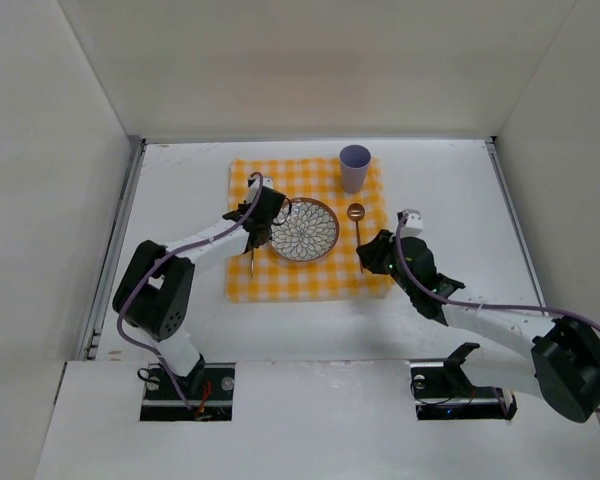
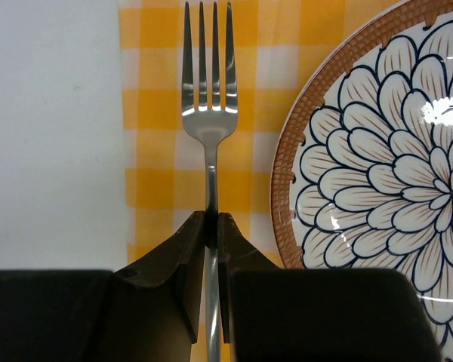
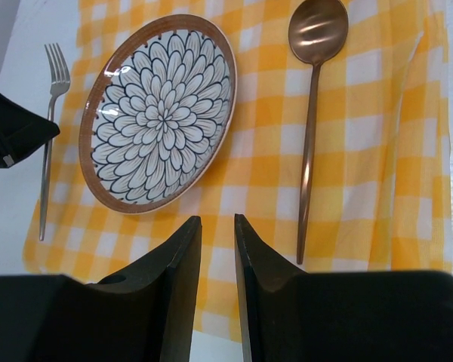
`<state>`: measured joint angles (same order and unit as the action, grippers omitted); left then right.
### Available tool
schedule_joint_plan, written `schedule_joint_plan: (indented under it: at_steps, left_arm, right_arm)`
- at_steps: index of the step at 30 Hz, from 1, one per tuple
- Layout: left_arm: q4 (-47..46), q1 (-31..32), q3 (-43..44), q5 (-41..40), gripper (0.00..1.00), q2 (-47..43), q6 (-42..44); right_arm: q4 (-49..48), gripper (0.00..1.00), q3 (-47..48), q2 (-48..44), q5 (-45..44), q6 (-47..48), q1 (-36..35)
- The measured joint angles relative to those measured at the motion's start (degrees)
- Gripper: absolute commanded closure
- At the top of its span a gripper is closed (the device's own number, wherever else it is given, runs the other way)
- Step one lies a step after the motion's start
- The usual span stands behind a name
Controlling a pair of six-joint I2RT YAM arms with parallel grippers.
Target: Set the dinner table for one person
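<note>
So the biggest thing by far was the plain white rectangular dinner table [image 1: 180, 180], which filled the whole floor of the white-walled booth with both arms reaching over it from the near edge. In the middle of it lay a yellow-and-white checked cloth [image 1: 280, 285], pretty flat, a little wrinkled on the right side.

On the cloth sat a round ceramic plate with a brown rim and a dark blue flower pattern [image 1: 303, 229], a bit left of centre.

The left gripper [image 2: 211, 219] was at the plate's left side, jaws pinched tight on the handle of a slim silver metal fork [image 2: 209, 113]. The right gripper [image 3: 217, 219] hung over the near right part of the cloth, jaws just a narrow gap apart with nothing in them.

A pale lilac cup [image 1: 354, 167] stood upright at the cloth's far right corner. A copper-coloured spoon [image 1: 357, 225] lay right of the plate, not touching it, bowl towards the cup.

The fork ran along the cloth's left edge, tines pointing away from the arms. I couldn't tell if it was actually resting on the cloth.
</note>
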<state>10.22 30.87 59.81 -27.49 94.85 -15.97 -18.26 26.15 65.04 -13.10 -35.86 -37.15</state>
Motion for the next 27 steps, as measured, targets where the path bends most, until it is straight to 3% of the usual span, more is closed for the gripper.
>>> schedule_joint_plan:
  at_steps: [27]
  left_arm:
    - [-3.6,-1.4,0.3,-0.1,0.93,7.9,1.8]
  right_arm:
    - [-0.2,0.70,0.0,2.3,0.0,0.0,0.0]
